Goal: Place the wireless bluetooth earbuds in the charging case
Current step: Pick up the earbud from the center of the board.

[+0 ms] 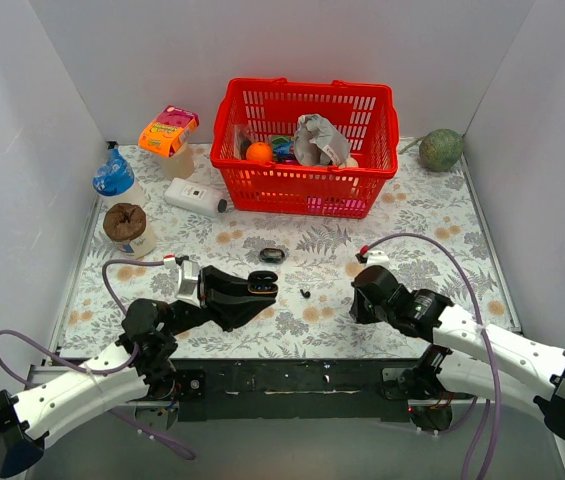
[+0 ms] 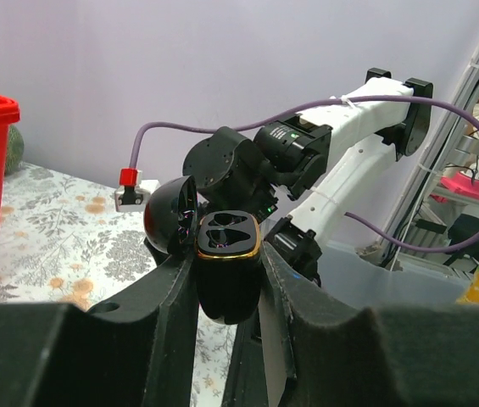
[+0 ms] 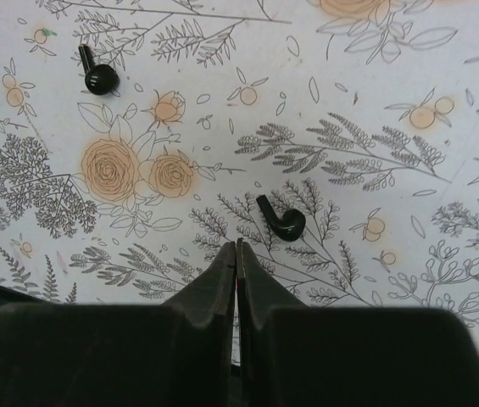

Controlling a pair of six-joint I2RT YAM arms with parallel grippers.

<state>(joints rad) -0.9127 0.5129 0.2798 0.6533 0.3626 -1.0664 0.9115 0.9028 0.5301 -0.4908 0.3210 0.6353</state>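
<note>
My left gripper [image 1: 254,292] is shut on the charging case [image 1: 263,281] and holds it above the table. In the left wrist view the case [image 2: 229,280] is black with a gold rim. It sits between my gripper's [image 2: 229,267] two fingers with its lid [image 2: 169,225] swung open to the left, and its two slots look empty. Two black earbuds lie on the floral cloth: one [image 3: 282,222] just beyond my right gripper [image 3: 236,246], another [image 3: 99,76] farther left. One earbud [image 1: 305,293] shows in the top view. My right gripper [image 1: 355,300] is shut and empty, pointing down at the cloth.
A small black oval ring [image 1: 273,254] lies behind the case. A red basket [image 1: 307,190] with items stands at the back. A white box [image 1: 195,197], a blue-capped bottle [image 1: 114,178], a brown-topped cup [image 1: 127,227], an orange packet [image 1: 168,130] and a green ball [image 1: 441,150] stand around.
</note>
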